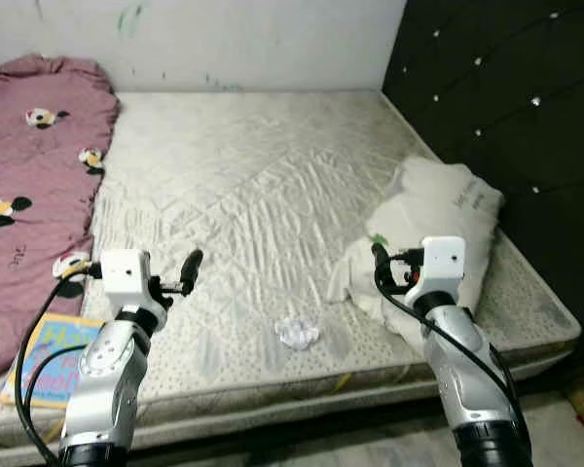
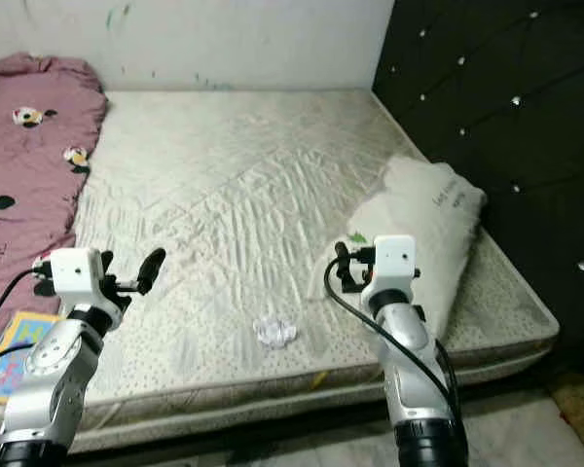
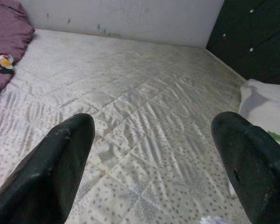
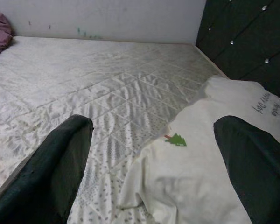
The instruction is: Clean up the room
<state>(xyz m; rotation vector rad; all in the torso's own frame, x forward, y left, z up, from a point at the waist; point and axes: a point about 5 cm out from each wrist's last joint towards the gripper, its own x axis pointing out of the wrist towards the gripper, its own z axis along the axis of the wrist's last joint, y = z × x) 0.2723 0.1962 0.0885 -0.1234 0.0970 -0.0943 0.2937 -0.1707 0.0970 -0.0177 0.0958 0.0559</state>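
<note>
A bare quilted mattress [image 1: 263,195] lies before me. On its right side rests a white pillow [image 1: 438,224] with a small green tree print [image 4: 177,139]. A crumpled white tissue [image 1: 297,333] sits near the front edge, between my arms. A colourful children's book [image 1: 51,358] lies at the front left corner, beside a maroon blanket with cartoon characters. My left gripper [image 1: 180,277] hovers open above the front left of the mattress, holding nothing. My right gripper [image 1: 387,268] stands open just in front of the pillow, its fingers [image 4: 51,172] empty.
A black tufted headboard [image 1: 506,97] rises along the right side. A white wall [image 1: 224,39] closes off the far end. The floor [image 1: 565,428] shows at the lower right, past the mattress corner.
</note>
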